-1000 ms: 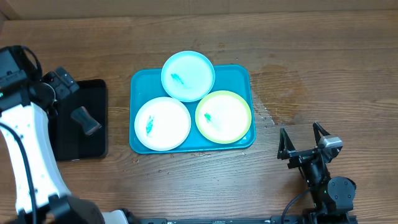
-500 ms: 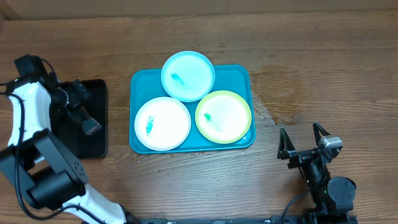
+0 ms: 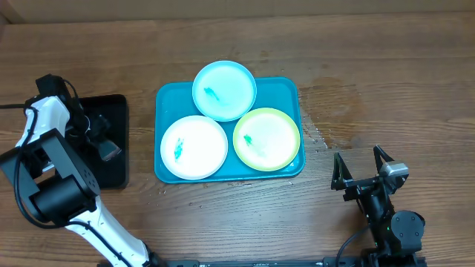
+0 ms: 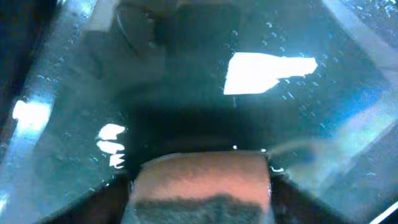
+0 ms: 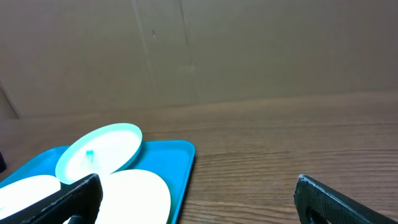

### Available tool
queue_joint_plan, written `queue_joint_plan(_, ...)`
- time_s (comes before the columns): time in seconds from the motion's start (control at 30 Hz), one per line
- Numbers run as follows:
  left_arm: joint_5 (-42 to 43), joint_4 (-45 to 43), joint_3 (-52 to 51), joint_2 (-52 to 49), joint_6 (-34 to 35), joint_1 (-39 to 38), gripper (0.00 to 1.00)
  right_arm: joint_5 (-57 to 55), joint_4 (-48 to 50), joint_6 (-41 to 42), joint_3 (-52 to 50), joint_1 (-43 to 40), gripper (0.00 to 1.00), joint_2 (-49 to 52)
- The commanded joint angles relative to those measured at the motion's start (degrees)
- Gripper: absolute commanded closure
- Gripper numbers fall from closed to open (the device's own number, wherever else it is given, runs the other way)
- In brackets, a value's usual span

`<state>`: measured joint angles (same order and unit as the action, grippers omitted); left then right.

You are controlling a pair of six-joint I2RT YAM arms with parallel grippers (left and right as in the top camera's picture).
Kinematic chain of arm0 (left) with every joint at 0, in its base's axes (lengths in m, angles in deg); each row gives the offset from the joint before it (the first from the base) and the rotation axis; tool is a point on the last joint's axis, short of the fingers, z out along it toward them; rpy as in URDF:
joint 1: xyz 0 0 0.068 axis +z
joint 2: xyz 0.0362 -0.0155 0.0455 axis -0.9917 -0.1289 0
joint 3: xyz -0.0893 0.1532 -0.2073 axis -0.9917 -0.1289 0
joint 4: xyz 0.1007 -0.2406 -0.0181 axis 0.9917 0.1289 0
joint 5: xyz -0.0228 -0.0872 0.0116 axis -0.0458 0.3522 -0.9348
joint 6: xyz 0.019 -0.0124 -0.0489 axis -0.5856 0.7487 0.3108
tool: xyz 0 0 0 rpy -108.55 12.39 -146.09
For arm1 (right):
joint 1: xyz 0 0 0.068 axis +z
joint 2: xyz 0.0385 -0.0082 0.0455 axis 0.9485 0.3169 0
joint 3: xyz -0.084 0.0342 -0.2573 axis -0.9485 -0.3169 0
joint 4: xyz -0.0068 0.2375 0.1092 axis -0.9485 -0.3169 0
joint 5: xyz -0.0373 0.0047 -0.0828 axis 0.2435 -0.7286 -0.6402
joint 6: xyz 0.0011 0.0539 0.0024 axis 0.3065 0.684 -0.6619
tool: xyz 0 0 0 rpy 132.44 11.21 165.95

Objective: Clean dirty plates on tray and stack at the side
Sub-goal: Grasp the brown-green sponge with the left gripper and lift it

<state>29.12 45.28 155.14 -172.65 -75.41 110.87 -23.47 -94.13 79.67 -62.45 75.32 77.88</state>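
- The teal tray point(image 3: 289, 89) lies at the centre of the overhead frame on the wooden table point(image 3: 386, 89).
- It holds three smeared plates: the pale blue plate point(image 3: 224, 90) at top, overhanging the rim; the white plate point(image 3: 194, 147) lower left; the yellow-green plate point(image 3: 266, 139) lower right.
- The left gripper point(image 3: 99, 133) hangs over the black tray point(image 3: 111, 174) at frame left, with a tan sponge point(image 4: 199, 177) between its fingers; I cannot tell whether they clamp it.
- The right gripper point(image 3: 360, 159) sits lower right, jaws spread wide and empty.

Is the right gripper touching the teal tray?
Apart. The overhead view shows bare table between the open right gripper and the tray.
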Motion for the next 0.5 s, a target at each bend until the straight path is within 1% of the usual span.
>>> queue_joint_plan(0.0, -1.2, -0.7, 0.5, -2.9, -0.9, 0.4, 0.74, -0.6, 0.3, 0.1, -0.6, -0.1, 0.00, -0.5)
queue_joint_plan(0.07, -1.9, -0.8, 0.5, -2.9, -0.8, 0.5, 0.90, -0.6, 0.3, 0.1, -0.6, -0.1, 0.00, -0.5)
queue_joint_plan(0.13, -1.9, -0.7, 0.5, -2.9, -0.8, 0.7, 0.96, -0.6, 0.3, 0.1, -0.6, -0.1, 0.00, -0.5)
queue_joint_plan(0.17, -1.9, -0.6, 0.5, -2.9, -0.8, 0.7, 0.95, -0.6, 0.3, 0.1, -0.6, -0.1, 0.00, -0.5)
queue_joint_plan(0.2, -1.9, -0.3, 0.5, -2.9, -0.8, 0.7, 0.85, -0.6, 0.3, 0.1, -0.6, -0.1, 0.00, -0.5)
queue_joint_plan(0.23, -1.8, 0.0, 0.5, -2.9, -0.8, 0.7, 0.54, -0.6, 0.3, 0.1, -0.6, -0.1, 0.00, -0.5)
queue_joint_plan(0.27, -1.7, 0.7, 0.5, -2.9, -0.8, 0.7, 0.12, -0.6, 0.3, 0.1, -0.6, -0.1, 0.00, -0.5)
queue_joint_plan(0.3, -1.6, 1.4, 0.5, -2.9, -0.8, 0.7, 0.00, -0.6, 0.3, 0.1, -0.6, -0.1, 0.00, -0.5)
queue_joint_plan(0.47, -1.4, 6.1, 0.5, -2.9, -0.8, 0.6, 0.00, -0.6, 0.3, 0.1, -0.6, -0.1, 0.00, -0.5)
